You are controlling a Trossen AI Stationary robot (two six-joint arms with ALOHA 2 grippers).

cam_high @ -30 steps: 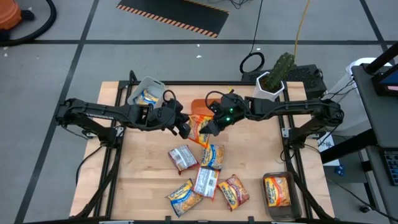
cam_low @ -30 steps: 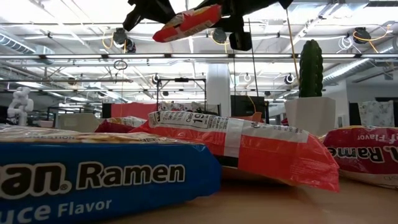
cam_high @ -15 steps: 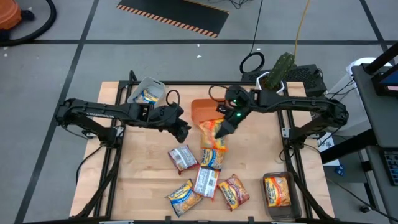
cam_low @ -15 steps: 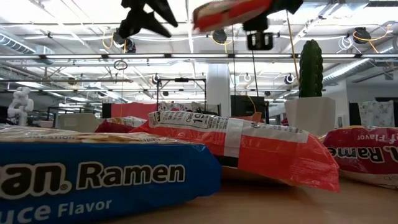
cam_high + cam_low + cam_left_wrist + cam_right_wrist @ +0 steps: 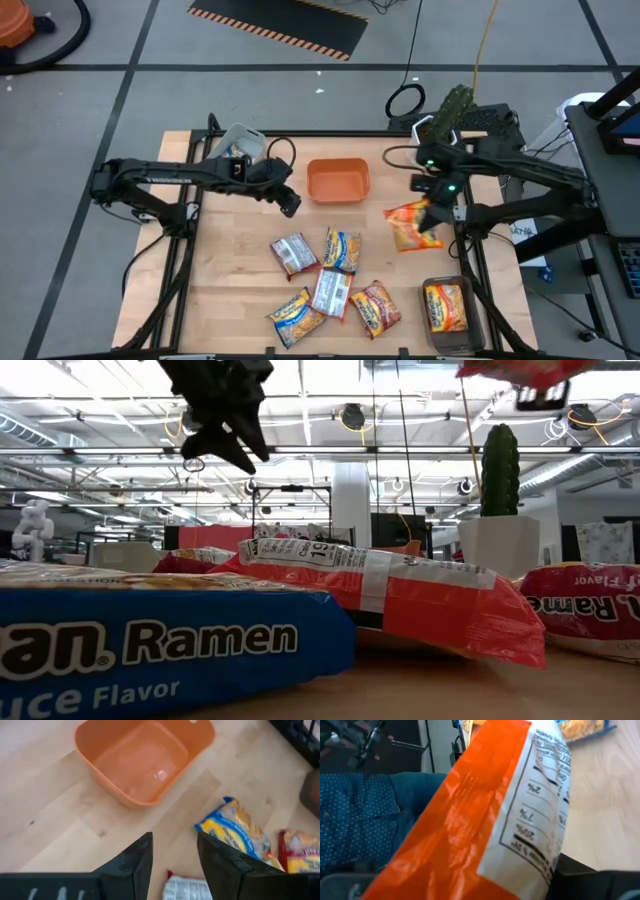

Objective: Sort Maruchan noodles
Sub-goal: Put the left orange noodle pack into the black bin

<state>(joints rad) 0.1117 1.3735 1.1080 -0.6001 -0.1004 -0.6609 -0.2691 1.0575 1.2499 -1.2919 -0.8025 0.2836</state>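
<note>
My right hand is clamped on an orange packet, held in the air over the right side of the surface, near the right edge. In the right wrist view the packet fills most of the picture, nutrition panel facing the camera. In the low view it shows at the top right corner, well above the surface.

My left hand hangs over the surface just left of the orange bin; its fingers are spread with a gap between them and nothing in them. In the left wrist view the orange bin sits ahead with nothing in it, a yellow-blue packet beyond the fingers.

Packets on the surface:
- silver-red packet, centre-left
- yellow-blue packet, just right of it
- white packet, below those two
- yellow packet, near the front edge, touching the white one
- red packet, right of the white one

One more packet lies in the dark bin at the front right corner. Another lies in the clear bin at the back left.

Low view: a blue packet sits right up at the lens, with an orange-white packet behind it.

A cactus in a white pot stands at the back right corner.
</note>
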